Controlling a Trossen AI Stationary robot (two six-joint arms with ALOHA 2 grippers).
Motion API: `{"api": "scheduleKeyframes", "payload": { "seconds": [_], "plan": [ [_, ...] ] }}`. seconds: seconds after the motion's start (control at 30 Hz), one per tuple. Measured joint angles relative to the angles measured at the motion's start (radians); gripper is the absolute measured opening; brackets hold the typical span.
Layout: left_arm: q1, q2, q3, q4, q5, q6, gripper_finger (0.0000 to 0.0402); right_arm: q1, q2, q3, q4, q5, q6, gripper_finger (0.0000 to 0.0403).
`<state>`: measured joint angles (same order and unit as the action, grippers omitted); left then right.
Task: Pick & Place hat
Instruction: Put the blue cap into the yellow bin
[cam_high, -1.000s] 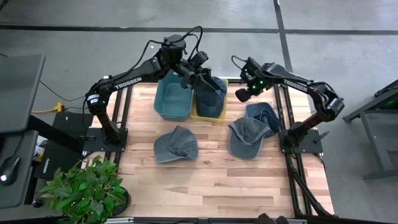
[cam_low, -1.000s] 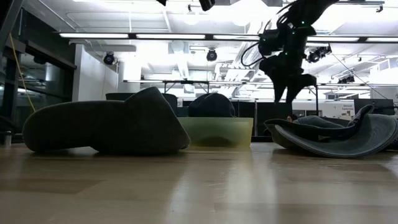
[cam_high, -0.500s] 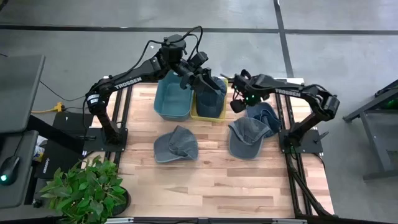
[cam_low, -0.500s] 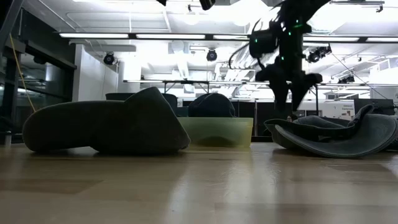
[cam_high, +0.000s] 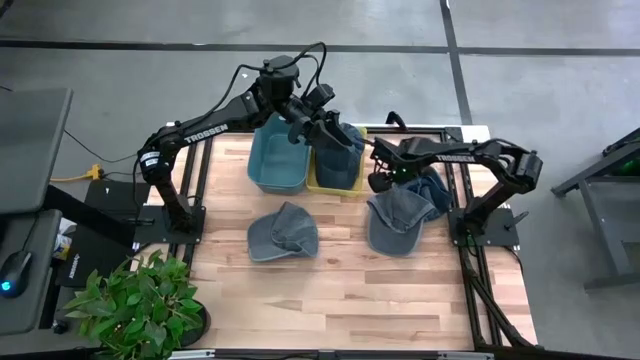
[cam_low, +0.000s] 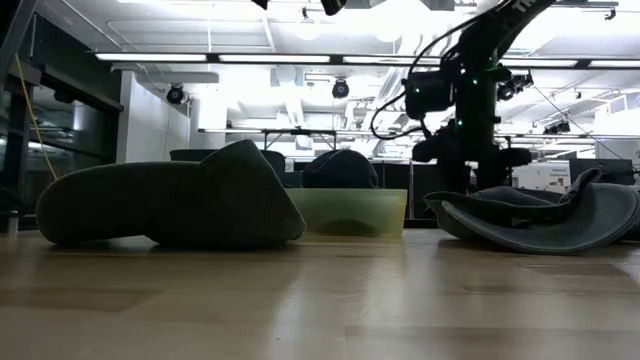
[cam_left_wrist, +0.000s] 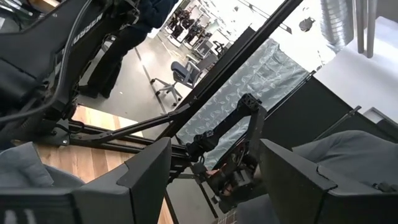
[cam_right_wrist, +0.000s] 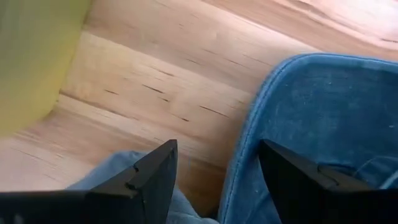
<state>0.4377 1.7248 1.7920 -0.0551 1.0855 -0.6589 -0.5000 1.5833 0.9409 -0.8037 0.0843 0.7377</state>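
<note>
My right gripper (cam_high: 378, 180) hangs low over the wooden table (cam_high: 340, 280), fingers spread apart with nothing between them. Through my right wrist I look down past both dark fingers (cam_right_wrist: 152, 180) at bare wood, with the edge of a blue denim hat (cam_right_wrist: 311, 124) curving just beside one finger and a scrap of a second hat (cam_right_wrist: 118, 171) under the other. The yellow bin (cam_right_wrist: 31, 56) fills one corner of that picture, close by.

My left gripper (cam_high: 325, 125) is up over that same yellow bin (cam_high: 338, 172), fingers (cam_left_wrist: 146, 171) also spread. A dark blue hat (cam_high: 345, 140) sits in the bin well below them; they do not touch it. Just beyond the yellow bin, on the side away from my right gripper, stands a blue bin (cam_high: 277, 160); I see nothing in it.

Right below my right gripper lie two hats overlapping, a grey-blue one (cam_high: 395, 222) nearer the table's middle and a darker blue one (cam_high: 425, 185) behind it toward my right arm's base. A third hat (cam_high: 282, 232) lies apart, in front of the blue bin. A potted plant (cam_high: 135, 305) stands off the table's corner.

The low view shows my right gripper (cam_low: 462, 150) reaching nearly to the piled hats (cam_low: 540, 215), and the hat in the bin (cam_low: 340, 168) bulging above the yellow rim (cam_low: 345, 195).
</note>
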Motion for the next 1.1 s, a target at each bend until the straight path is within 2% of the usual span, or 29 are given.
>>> {"api": "scheduleKeyframes", "payload": {
  "seconds": [0.37, 0.6, 0.77, 1.03, 1.1],
  "plan": [
    [0.0, 0.0, 0.0, -0.001, 0.005, 0.0, 0.0236, -0.011, 0.0, -0.063, 0.031, 0.112, 0.022, 0.022],
    [0.0, 0.0, 0.0, -0.008, 0.004, 0.0, 0.0236, -0.012, 0.0, -0.063, 0.039, 0.118, -0.003, 0.0206],
    [0.0, 0.0, 0.0, -0.008, 0.004, 0.0, 0.0236, -0.012, 0.0, -0.062, 0.043, 0.118, -0.022, 0.0157],
    [0.0, 0.0, 0.0, -0.008, -0.004, -0.003, 0.0236, -0.012, -0.002, -0.06, 0.036, 0.136, -0.08, 0.0031],
    [0.0, 0.0, 0.0, -0.008, -0.007, -0.004, 0.0236, -0.012, -0.004, -0.058, 0.031, 0.143, -0.102, 0.0013]
  ]
}}
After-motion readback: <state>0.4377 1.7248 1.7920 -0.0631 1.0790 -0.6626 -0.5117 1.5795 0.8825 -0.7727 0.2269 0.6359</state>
